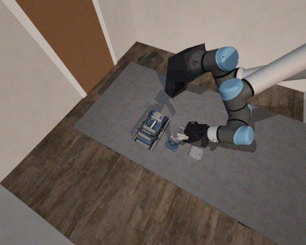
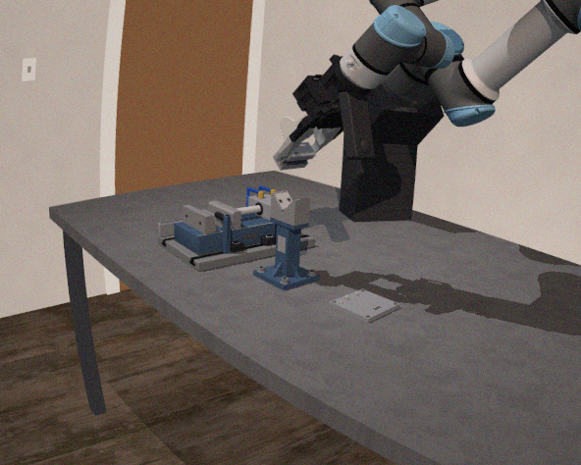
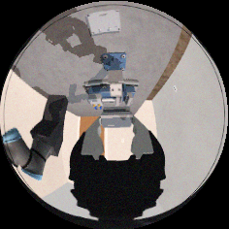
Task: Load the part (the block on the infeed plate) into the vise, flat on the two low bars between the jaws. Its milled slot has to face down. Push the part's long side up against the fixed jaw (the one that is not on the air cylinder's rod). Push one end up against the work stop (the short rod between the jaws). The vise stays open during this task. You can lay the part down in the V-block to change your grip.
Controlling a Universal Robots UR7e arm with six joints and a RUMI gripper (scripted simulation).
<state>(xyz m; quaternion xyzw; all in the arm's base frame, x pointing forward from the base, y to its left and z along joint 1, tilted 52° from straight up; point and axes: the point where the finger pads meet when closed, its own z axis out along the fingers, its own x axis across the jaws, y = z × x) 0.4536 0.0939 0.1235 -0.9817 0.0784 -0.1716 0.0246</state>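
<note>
My gripper (image 1: pixel 175 136) (image 2: pixel 291 161) (image 3: pixel 116 115) is shut on the grey part (image 3: pixel 116 122), held crosswise between its fingertips. It is tilted and raised in the air, above the level of the V-block (image 2: pixel 294 212). Which way the slot faces cannot be told. The vise (image 1: pixel 149 129) stands open and empty. Its fixed jaw (image 1: pixel 145 136) (image 2: pixel 197 219) is apart from the moving jaw (image 1: pixel 149 129) (image 2: pixel 226 214) on the cylinder's rod. The work stop (image 2: pixel 219 215) is a short dark rod between them. The low bars are hidden or too small to make out.
The empty infeed plate (image 1: pixel 195 152) (image 2: pixel 365 304) (image 3: pixel 104 21) lies on the table. The V-block's blue stand (image 1: pixel 171 145) (image 2: pixel 287 252) rises between that plate and the vise. Blue hoses (image 1: pixel 151 113) (image 2: pixel 249 192) stick up at the cylinder's end.
</note>
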